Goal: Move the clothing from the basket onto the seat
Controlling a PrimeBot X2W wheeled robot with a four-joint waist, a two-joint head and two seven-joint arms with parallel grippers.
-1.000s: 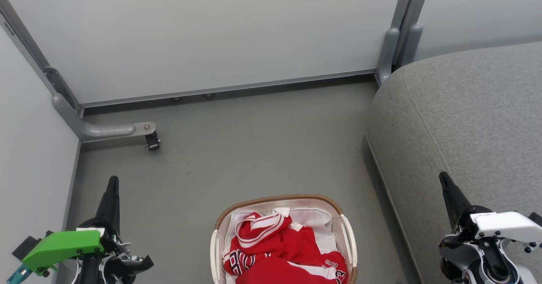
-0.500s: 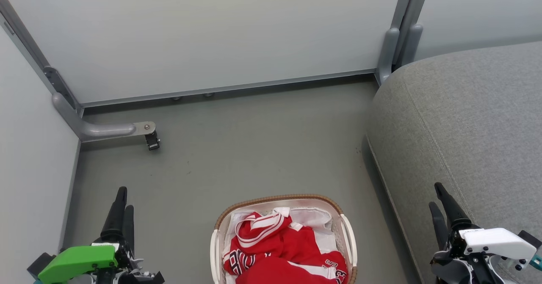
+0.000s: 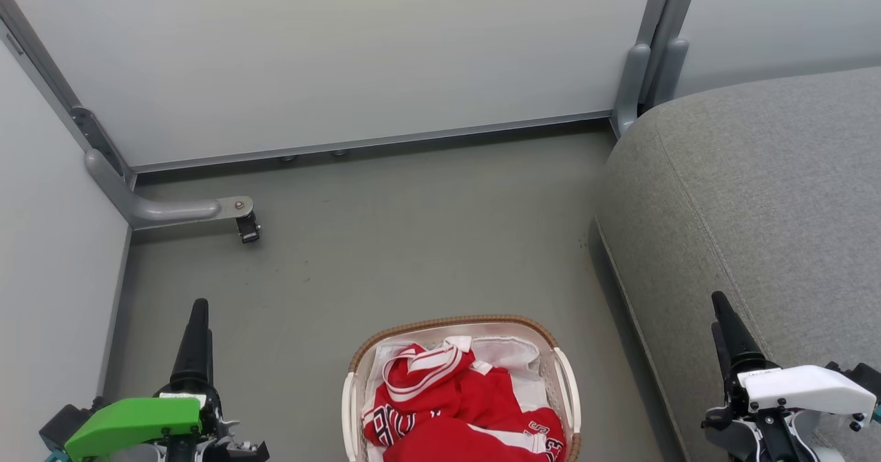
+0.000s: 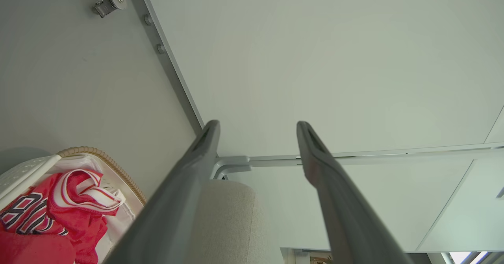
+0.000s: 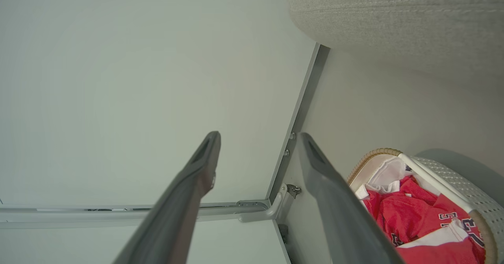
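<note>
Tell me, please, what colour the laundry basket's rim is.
The woven-look rim of the white plastic basket is brown; head view shows it best.

You have bright, even, diffuse light in every view, and the shadows are soft. A dim band edges the floor (image 3: 413, 242) along the seat (image 3: 757, 193), at 3 o'clock in the head view. The basket (image 5: 445, 169) casts a faint shadow in both wrist views. Focus is sharp.
</note>
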